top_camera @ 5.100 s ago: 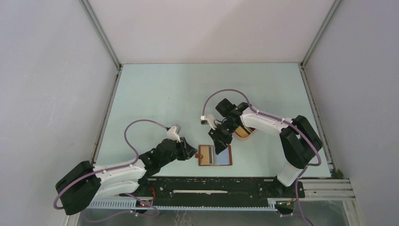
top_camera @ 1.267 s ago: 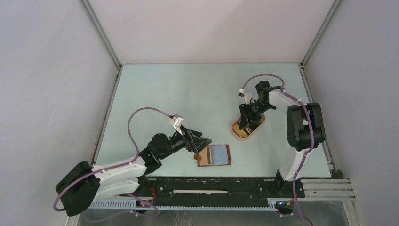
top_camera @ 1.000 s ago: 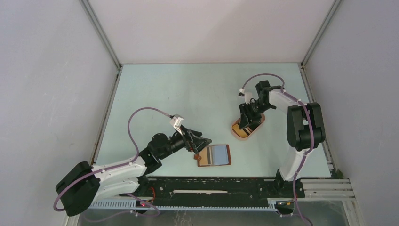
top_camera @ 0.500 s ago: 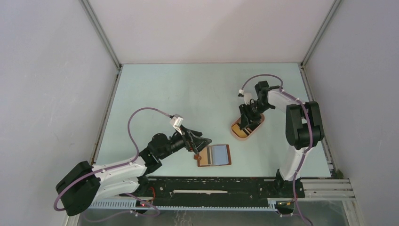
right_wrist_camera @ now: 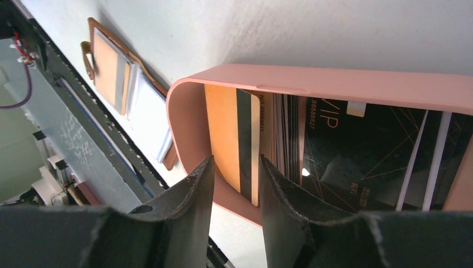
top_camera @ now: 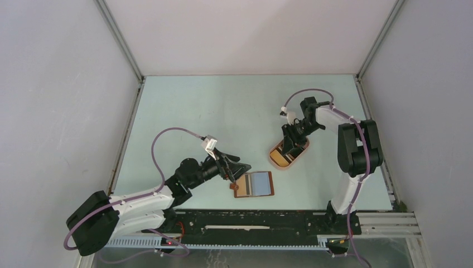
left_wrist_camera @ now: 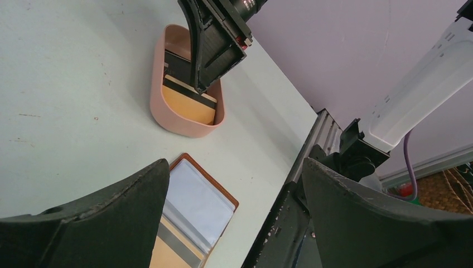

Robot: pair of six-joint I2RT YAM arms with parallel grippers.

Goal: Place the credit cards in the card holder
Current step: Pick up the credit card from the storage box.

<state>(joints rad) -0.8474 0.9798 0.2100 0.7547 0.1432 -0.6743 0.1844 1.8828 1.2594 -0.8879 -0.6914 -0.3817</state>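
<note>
- Left gripper splayed wide, empty, at eleven o'clock of the open reddish-brown leather card holder.
- Right gripper inside pink oval tray, jaws narrowed by yellow-orange plastic credit card; grip unclear.

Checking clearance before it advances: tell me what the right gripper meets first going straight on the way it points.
Probably the yellow-orange plastic card with a black stripe, at the rounded end of the pink oval tray: it shows beyond the open fingertips of the right gripper. Depth is unclear.
</note>
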